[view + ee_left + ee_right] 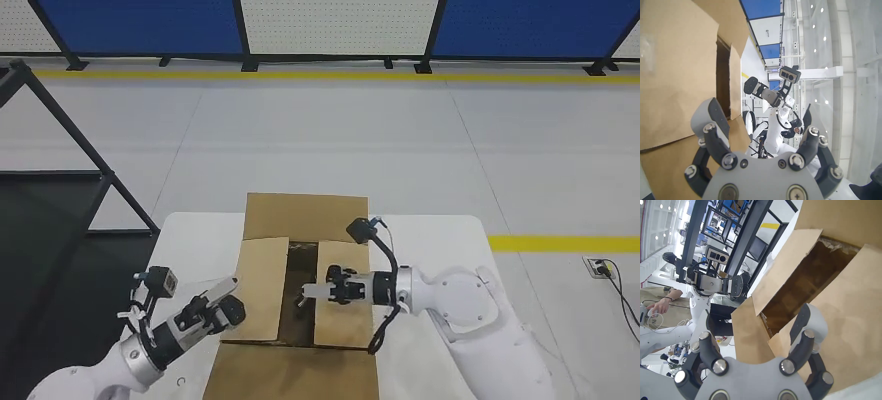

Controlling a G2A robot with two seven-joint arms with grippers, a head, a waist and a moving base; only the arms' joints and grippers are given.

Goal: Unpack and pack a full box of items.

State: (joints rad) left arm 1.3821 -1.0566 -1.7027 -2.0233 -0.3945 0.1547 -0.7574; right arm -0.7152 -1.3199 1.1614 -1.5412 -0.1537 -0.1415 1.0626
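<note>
- The box (300, 212) sits mid-table, its far flap laid out flat. The left flap (262, 290) and right flap (345, 322) are folded in over the top, with a dark gap (300, 290) between them.
- I judge this to be flap work at the very start or the very end of the job. I cannot tell from here whether the box is being opened or shut.
- The left gripper (230, 307) hangs at the left flap's outer edge with its fingers (717, 115) spread wide and nothing between them.
- The right gripper (310, 291) is over the right flap's inner edge, by the gap. It is also released and holds nothing.
- I cannot tell whether either gripper touches the cardboard.
- Inside the gap it is dark brown, with some pale crumpled stuff at the far edge. I cannot make out any items.
- If the box is to be opened, each gripper should catch its flap's free edge and swing it outward, one side at a time, so the two arms don't crowd each other over the gap.
- The table (440, 240) is white and smooth, so I'd guess the box could slide if a flap is pulled hard.
- Around it lies pale grey floor (350, 130) with a yellow line (300, 74) at the far side. Blue and white panels (130, 25) stand beyond that, and a black frame (90, 170) stands on the left.
</note>
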